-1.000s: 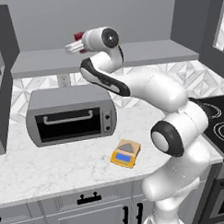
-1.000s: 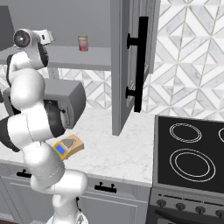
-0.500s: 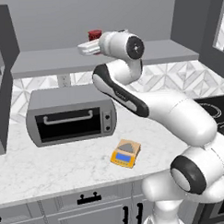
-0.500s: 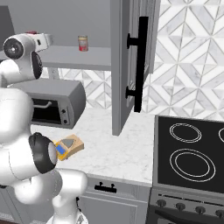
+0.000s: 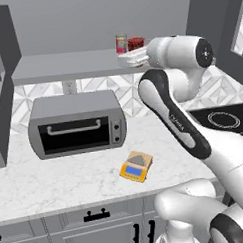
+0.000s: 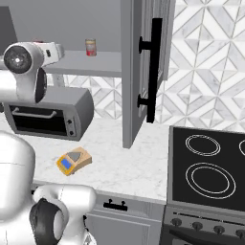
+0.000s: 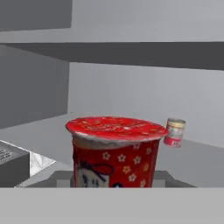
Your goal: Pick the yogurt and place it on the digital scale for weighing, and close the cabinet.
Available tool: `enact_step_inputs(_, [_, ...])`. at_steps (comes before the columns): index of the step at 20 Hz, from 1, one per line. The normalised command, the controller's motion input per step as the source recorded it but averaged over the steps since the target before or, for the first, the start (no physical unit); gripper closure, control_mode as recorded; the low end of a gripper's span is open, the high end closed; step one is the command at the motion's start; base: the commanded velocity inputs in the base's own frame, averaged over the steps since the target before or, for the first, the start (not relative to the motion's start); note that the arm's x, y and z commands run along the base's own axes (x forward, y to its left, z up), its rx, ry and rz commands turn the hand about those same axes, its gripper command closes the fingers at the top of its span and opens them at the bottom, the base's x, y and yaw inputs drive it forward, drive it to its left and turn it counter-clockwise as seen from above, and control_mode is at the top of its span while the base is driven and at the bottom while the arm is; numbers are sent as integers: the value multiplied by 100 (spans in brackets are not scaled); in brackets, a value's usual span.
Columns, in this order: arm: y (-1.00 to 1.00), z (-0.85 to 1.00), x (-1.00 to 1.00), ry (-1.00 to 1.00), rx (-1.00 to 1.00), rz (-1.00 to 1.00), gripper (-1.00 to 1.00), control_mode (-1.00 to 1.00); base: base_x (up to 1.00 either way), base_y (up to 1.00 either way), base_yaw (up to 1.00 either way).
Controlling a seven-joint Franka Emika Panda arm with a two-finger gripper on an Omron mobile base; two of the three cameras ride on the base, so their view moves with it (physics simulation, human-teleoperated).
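We're level with the cabinet point(image 6: 143, 72) shelf, our gripper point(image 5: 127, 59) holding the yogurt point(image 7: 114, 151) at its front edge beside the red can point(image 7: 174, 132), scale point(image 5: 136, 167) waiting below.

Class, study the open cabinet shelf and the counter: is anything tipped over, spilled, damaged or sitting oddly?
Nothing stands out. The yogurt is upright in the gripper, the red can stands upright on the cabinet shelf, and the digital scale lies flat on the counter.
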Motion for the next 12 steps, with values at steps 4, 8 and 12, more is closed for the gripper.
enact_step_inputs(4, [-28, -75, -94, 0, 0, 45, 100, -100, 0, 0, 0])
enact_step_inputs(8, [-3, -91, -50, 0, 0, 46, 100, -100, 0, 0, 0])
enact_step_inputs(12, [0, -90, -15, 0, 0, 39, 100, -100, 0, 0, 0])
